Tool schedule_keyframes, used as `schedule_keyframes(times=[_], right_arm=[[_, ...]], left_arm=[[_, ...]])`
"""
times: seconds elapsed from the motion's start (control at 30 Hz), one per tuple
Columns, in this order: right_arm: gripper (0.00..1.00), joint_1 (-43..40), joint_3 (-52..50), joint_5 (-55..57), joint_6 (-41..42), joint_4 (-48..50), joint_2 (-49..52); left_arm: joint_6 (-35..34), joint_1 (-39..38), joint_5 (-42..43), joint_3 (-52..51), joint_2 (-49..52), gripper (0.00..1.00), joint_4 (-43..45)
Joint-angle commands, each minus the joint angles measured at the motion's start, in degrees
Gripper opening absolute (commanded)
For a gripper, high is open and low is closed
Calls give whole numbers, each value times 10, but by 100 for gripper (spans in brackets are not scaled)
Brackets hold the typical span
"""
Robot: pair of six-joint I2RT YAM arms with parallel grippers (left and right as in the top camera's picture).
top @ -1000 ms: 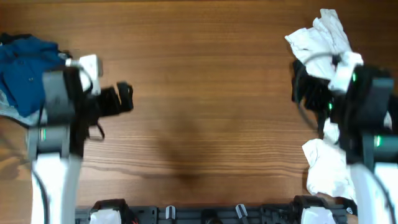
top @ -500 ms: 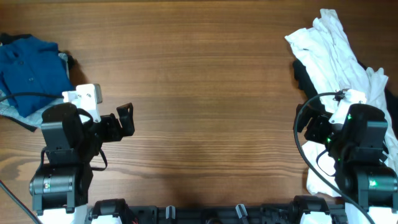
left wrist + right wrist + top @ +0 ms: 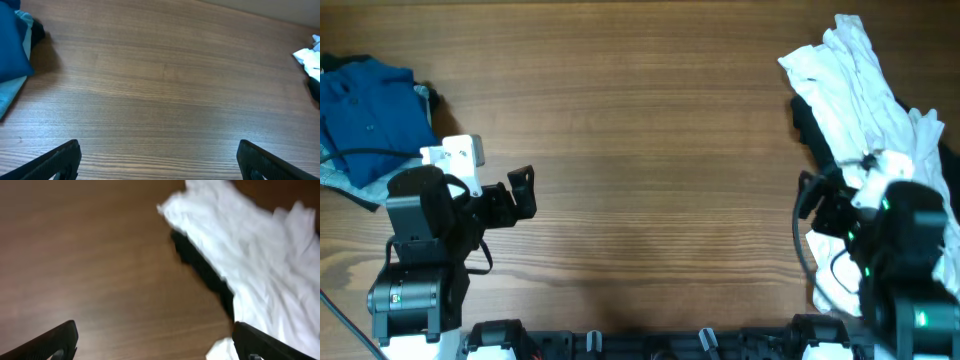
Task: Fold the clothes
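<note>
Two pairs hang spread and empty: left fingers and right fingers above the bench; blue shirt (folded) lies far left.

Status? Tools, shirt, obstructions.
Left tool open, empty. Right tool open, empty. Folded dark blue fabric shirt far left, ungrasped. Crumpled white fabric garments heaped by right tool, apart from shirt.

Bare wood spans the middle of the table, near to far: free passage. 2 obstacles sit at the edges: a blue shirt far left, a heap of white clothes along the right.
</note>
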Motion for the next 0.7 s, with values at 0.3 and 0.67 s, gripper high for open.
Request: schedule_keyframes(times=[0.3, 0.67], right_arm=[[100, 2, -350, -47, -39, 337, -368], [100, 8, -503, -44, -53, 529, -368]], left_arm=[[-5, 2, -7, -5, -2, 100, 1], [-5, 2, -7, -5, -2, 100, 1]])
